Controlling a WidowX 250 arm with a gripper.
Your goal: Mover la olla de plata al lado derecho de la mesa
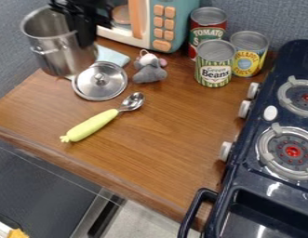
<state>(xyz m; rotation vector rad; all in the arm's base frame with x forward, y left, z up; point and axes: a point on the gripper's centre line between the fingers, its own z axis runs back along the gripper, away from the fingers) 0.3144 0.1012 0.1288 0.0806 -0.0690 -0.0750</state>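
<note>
Hanging down at the top left, the black gripper (pixel 81 32) is at the right rim of the silver pot (pixel 50 53). I can't tell if it is pinching the pot or not. The pot is at the back left corner of the brown table (pixel 168 139). Lots of things are in the way on its right side. The shiny lid (pixel 99 81) is just beside it, and a blue cloth (pixel 112 56) is by the lid. Next is a gray toy mouse (pixel 150 73), then a green striped can (pixel 214 65), a red can (pixel 199 35) and a yellow can (pixel 251 53). The spoon (pixel 94 124) lies nearer the front. Behind the mouse is a toy oven (pixel 179 18). The dark blue stove (pixel 257 124) is along the right side.
</note>
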